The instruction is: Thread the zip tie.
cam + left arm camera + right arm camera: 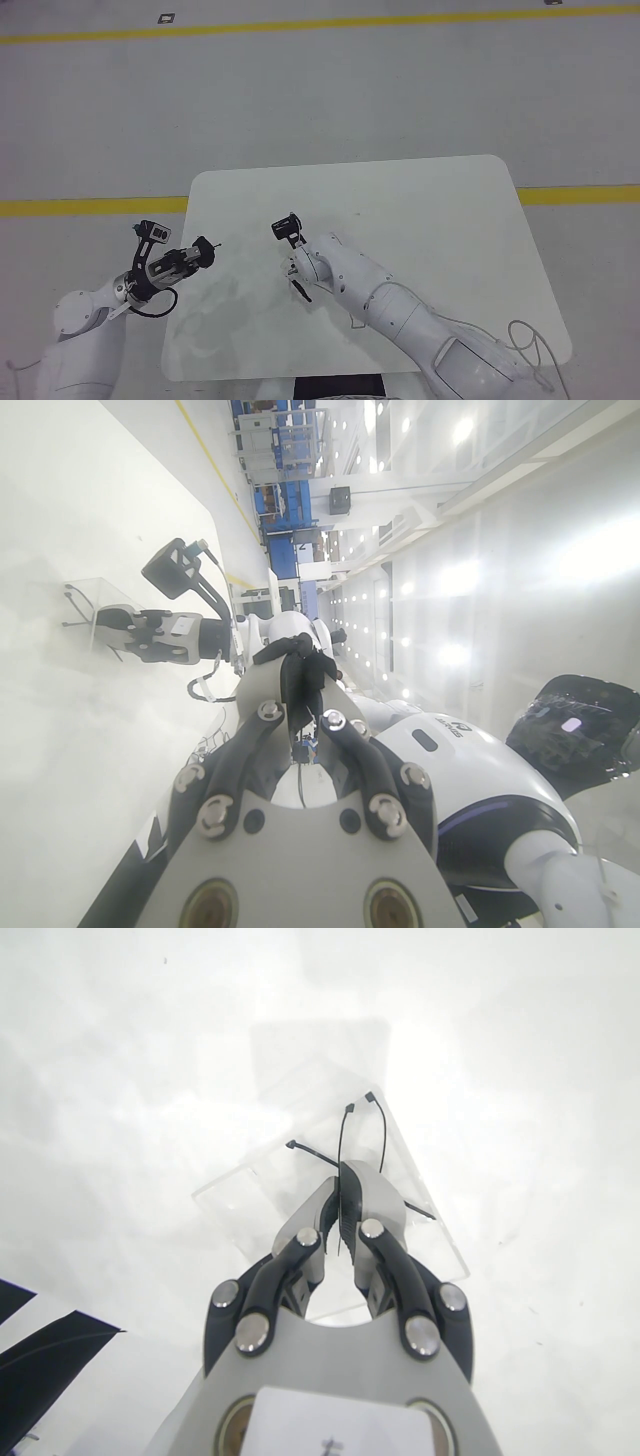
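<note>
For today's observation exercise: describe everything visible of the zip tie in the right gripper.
The zip tie is a thin black strip, plastic by its look, with a small square head at its far end. The right gripper's shut fingers clamp it near the other end; the strap bows slightly beyond them, a short tail showing behind. It is at a clear tray.

The zip tie (343, 1138) pinched in the right fingers (385, 1198) is black, as are two other ties (382, 1128) just past the fingertips. The fingers are pale grey with black ribbed pads (351, 1200). The tray (445, 1233) beneath them is clear and colourless, the tabletop (420, 220) plain white, and the floor (300, 100) light grey with yellow stripes (300, 25)
</note>
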Controlling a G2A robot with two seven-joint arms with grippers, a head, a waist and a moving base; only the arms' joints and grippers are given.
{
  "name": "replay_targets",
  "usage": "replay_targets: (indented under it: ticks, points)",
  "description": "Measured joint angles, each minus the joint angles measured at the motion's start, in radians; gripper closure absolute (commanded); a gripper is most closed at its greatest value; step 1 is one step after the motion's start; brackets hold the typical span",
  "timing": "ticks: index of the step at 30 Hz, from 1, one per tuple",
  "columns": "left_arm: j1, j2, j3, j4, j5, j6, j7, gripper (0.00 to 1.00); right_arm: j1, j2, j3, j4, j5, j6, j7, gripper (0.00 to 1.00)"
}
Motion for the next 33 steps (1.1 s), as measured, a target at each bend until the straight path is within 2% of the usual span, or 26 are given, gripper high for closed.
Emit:
replay_targets:
  ticks: [7,12,15,22,26,33]
  points:
    - [0.000,0.000,0.000,0.000,0.000,0.000,0.000,1.00,0.001,-0.005,0.005,-0.001,-0.012,0.009,0.001,1.00]
    - [0.000,0.000,0.000,0.000,0.000,0.000,0.000,1.00,-0.013,0.004,0.039,-0.046,-0.012,0.008,0.013,1.00]
    - [0.000,0.000,0.000,0.000,0.000,0.000,0.000,1.00,-0.033,0.017,0.083,-0.090,0.011,-0.016,0.019,1.00]
    - [0.000,0.000,0.000,0.000,0.000,0.000,0.000,1.00,-0.115,0.064,0.229,-0.216,0.098,-0.114,0.025,1.00]
    - [0.000,0.000,0.000,0.000,0.000,0.000,0.000,1.00,-0.180,0.093,0.333,-0.305,0.175,-0.185,0.021,1.00]
    - [0.000,0.000,0.000,0.000,0.000,0.000,0.000,1.00,-0.279,0.124,0.477,-0.403,0.392,-0.321,-0.010,1.00]
